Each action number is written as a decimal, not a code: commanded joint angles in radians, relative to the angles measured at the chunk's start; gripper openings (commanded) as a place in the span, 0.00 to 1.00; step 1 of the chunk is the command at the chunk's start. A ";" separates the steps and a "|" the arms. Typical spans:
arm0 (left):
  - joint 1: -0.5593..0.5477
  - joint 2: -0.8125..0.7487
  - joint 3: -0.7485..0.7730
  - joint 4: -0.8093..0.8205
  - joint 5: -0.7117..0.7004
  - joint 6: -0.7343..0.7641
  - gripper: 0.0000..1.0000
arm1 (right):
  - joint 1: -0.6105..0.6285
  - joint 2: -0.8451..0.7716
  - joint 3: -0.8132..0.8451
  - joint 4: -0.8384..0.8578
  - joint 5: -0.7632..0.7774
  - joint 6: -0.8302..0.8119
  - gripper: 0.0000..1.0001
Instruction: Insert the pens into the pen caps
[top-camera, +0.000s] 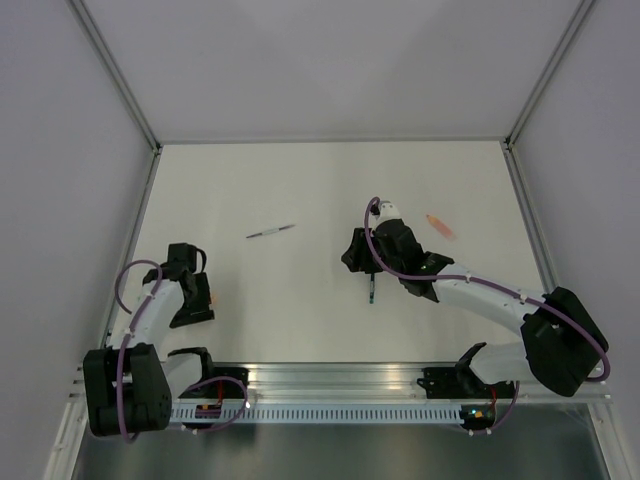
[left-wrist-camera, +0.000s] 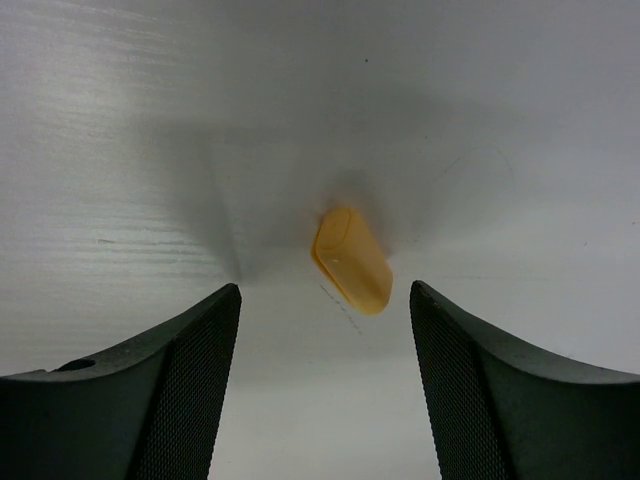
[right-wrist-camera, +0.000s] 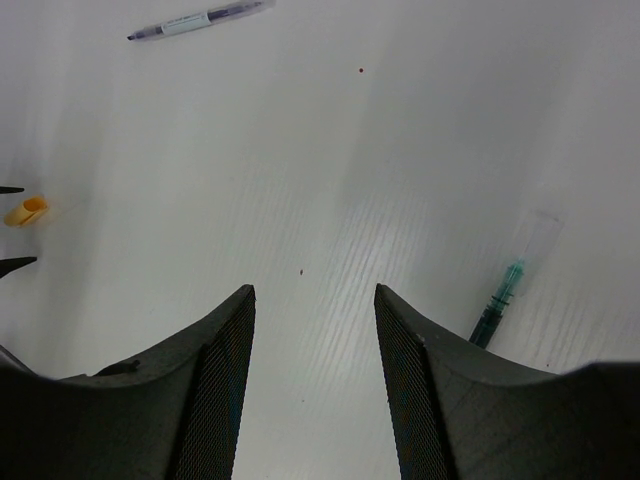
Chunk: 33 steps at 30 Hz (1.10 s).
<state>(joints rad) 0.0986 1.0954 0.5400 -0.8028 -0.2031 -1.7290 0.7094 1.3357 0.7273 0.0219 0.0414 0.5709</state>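
A yellow-orange pen cap (left-wrist-camera: 352, 260) lies on the white table just ahead of my left gripper (left-wrist-camera: 323, 290), which is open, its fingers on either side of the cap and not touching it. From above, that gripper (top-camera: 203, 300) sits at the left with the cap (top-camera: 212, 298) at its tips. My right gripper (right-wrist-camera: 314, 290) is open over bare table. A dark pen with green (right-wrist-camera: 497, 303) lies to its right, also seen from above (top-camera: 371, 290). The thin silver-grey pen (top-camera: 270, 231) lies mid-table. The pink-orange marker (top-camera: 440, 226) lies at the right.
White walls with metal frame posts (top-camera: 130, 100) close in the table on three sides. An aluminium rail (top-camera: 340, 385) carrying both arm bases runs along the near edge.
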 joint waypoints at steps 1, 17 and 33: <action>0.003 0.012 0.005 0.042 -0.085 -0.031 0.73 | 0.001 -0.036 0.034 -0.002 -0.009 -0.008 0.58; 0.003 0.118 -0.055 0.295 -0.098 0.204 0.25 | 0.001 -0.030 0.035 0.000 -0.011 -0.006 0.57; -0.200 0.176 0.063 0.551 0.074 0.775 0.02 | 0.001 0.094 0.235 -0.217 0.251 -0.141 0.65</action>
<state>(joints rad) 0.0357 1.3033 0.5705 -0.3222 -0.1654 -1.1019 0.7094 1.3621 0.7898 -0.0532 0.1463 0.5056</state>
